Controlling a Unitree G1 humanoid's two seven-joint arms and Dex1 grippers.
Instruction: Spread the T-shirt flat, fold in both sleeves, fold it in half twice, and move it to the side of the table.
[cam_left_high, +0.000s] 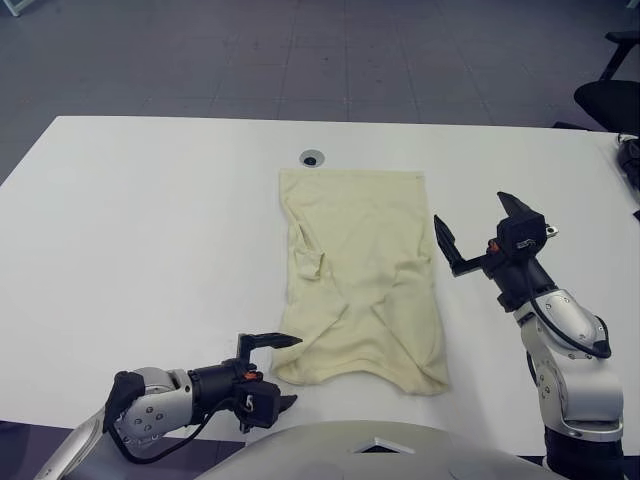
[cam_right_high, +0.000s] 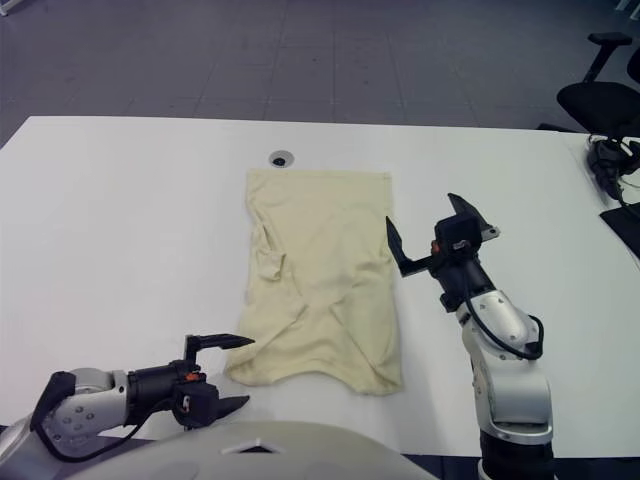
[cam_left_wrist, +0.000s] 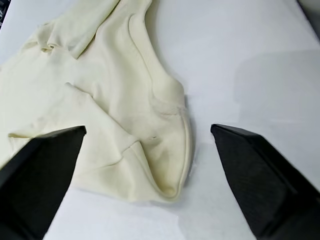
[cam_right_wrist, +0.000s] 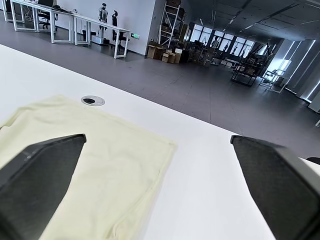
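Left wrist view, T-shirt edge before released left gripper, right gripper released alongside

Cream T-shirt, sleeves folded in, rumpled long rectangle mid-table
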